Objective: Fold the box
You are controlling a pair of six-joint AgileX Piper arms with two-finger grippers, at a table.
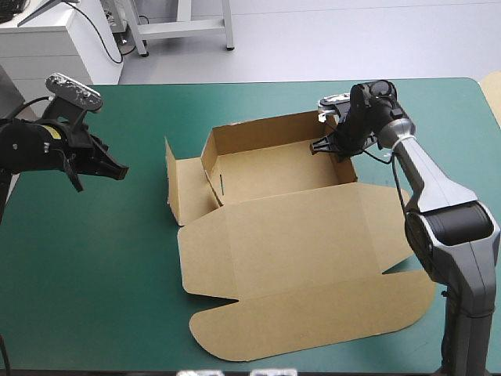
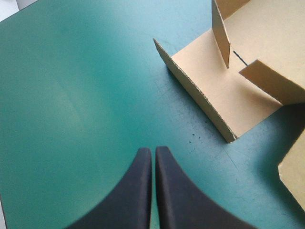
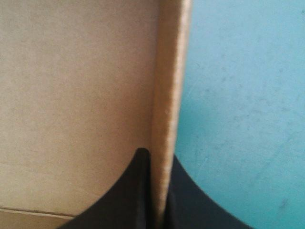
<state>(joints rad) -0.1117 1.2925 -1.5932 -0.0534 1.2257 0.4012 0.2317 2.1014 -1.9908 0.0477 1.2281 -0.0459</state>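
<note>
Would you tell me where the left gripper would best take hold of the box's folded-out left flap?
Probably its upright outer strip, pinched over the free top edge, coming from the table's left side. It stands up off the teal-green cover, while the rest of the flap lies flat. The left gripper, shut now, must open first.

Your high view looks down from behind, taking in the whole bench [image 1: 94, 274]. Left wrist view stands off the box [image 1: 297, 235], facing its side flap [image 2: 224, 90], which the high view shares. Right wrist view sits tight against the right wall [image 3: 167, 95].
</note>
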